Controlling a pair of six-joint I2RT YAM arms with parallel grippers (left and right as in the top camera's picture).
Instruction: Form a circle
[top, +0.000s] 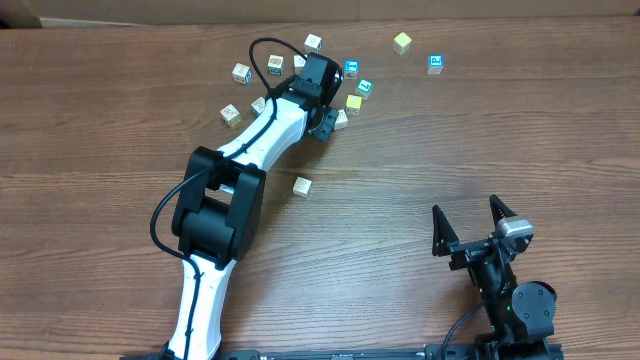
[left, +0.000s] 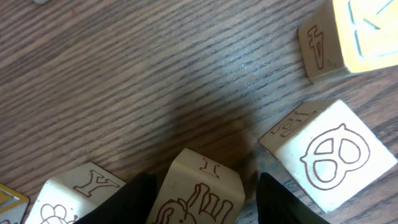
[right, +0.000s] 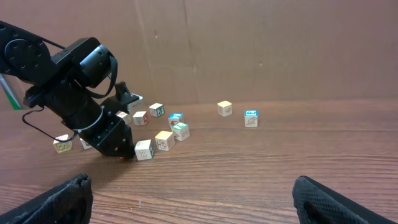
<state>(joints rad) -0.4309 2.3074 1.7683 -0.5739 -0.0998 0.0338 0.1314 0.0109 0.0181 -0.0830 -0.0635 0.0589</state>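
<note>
cube cluster (top: 354, 103): loose group on the table (top: 120, 100), upper centre of the overhead frame, not a closed ring.
letter cube (left: 199, 193): at the cluster's lower edge, between the fingers of the left gripper (top: 327, 124).
left gripper: fingers straddle that cube; cannot tell whether they pinch it.
right gripper (top: 470, 222): lower right, fingers spread wide, empty, well apart from the cubes.
lone cube (top: 302, 186): mid-frame, below the cluster.

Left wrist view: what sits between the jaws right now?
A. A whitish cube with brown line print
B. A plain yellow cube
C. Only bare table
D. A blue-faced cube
A: a whitish cube with brown line drawings and a letter I on its upper face sits between the two dark left jaws. Whether they already pinch it cannot be told.
</note>
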